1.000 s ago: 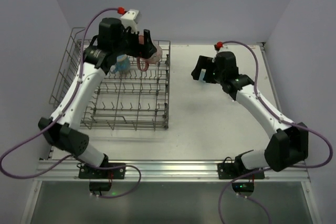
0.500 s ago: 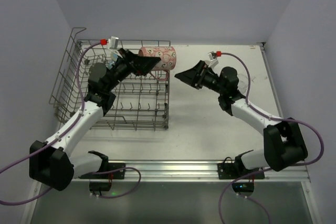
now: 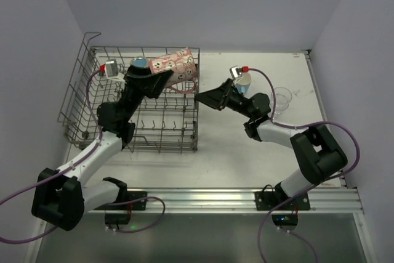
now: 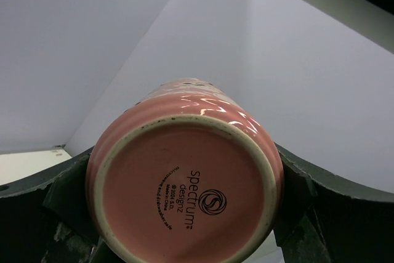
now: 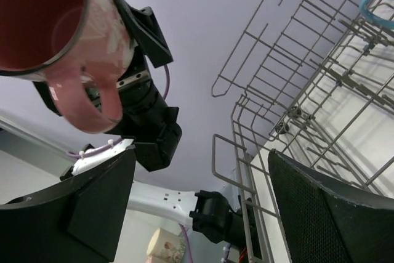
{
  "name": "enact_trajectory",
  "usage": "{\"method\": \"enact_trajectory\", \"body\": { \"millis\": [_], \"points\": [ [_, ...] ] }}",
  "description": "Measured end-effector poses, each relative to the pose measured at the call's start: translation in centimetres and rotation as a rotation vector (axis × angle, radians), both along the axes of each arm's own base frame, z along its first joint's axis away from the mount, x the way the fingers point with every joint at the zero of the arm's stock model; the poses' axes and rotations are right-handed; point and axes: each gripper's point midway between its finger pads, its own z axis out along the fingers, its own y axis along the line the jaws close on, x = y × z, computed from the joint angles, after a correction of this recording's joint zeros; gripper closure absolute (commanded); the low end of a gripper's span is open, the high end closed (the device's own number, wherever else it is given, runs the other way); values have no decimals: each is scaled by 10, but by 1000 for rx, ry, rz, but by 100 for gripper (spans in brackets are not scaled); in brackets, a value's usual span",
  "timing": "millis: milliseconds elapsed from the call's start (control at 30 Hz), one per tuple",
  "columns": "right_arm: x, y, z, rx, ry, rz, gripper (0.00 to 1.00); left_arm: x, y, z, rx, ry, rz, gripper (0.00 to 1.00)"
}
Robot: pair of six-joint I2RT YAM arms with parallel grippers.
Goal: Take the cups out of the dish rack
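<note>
Left pincer (image 3: pixel 159 78): clamped on the pink mug (image 4: pixel 184 195), one dark finger (image 4: pixel 37 214) on each side of its base. The mug is lifted and lies on its side in the air over the far right corner of the dish rack (image 3: pixel 80 100), mouth turned toward my right arm.

Left wrist view looks straight at the mug's base, an unglazed ring around a pink disc. Printed there: a round swirl logo, then "spectrum" and under it "designz". Beside that are smaller lines, "Made in China" among them; the rest is too fine for me to read.

Overhead view: white figures printed on the pink wall, too small to make out. Right wrist view: dark red inside, pink loop handle hanging below.

Right pincer (image 3: pixel 200 98): spread wide, nothing between the fingers. It is off the table (image 3: pixel 246 164), tips just beside the rack's right edge, pointing at the mug's mouth, apart from it.

Blue mug (image 3: pixel 139 63): at the far end of the rack, partly hidden by my left arm.

Light blue tumbler (image 3: pixel 245 82): behind my right wrist, only its top showing. Clear glass (image 3: pixel 282 98): upright on the table to the right of that.
</note>
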Motion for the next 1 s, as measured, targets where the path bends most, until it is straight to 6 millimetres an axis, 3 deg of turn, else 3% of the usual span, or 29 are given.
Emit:
{"method": "enact_trajectory", "body": {
  "millis": [100, 267, 533, 900, 1000],
  "points": [
    [-3, 7, -8, -8, 21, 21, 15, -1, 4, 0, -30, 2, 10, 100],
    [-10, 15, -3, -5, -12, 42, 21, 2, 9, -7, -54, 34, 31, 100],
    [-21, 27, 29, 12, -183, 82, 31, 5, 15, -10, -92, 70, 52, 100],
    [-36, 39, 75, 42, -385, 138, 35, 7, 12, -25, -120, 134, 18, 100],
    [-35, 42, 78, 28, -396, 145, 37, 5, 9, -25, -135, 143, -2, 100]
  ]
}}
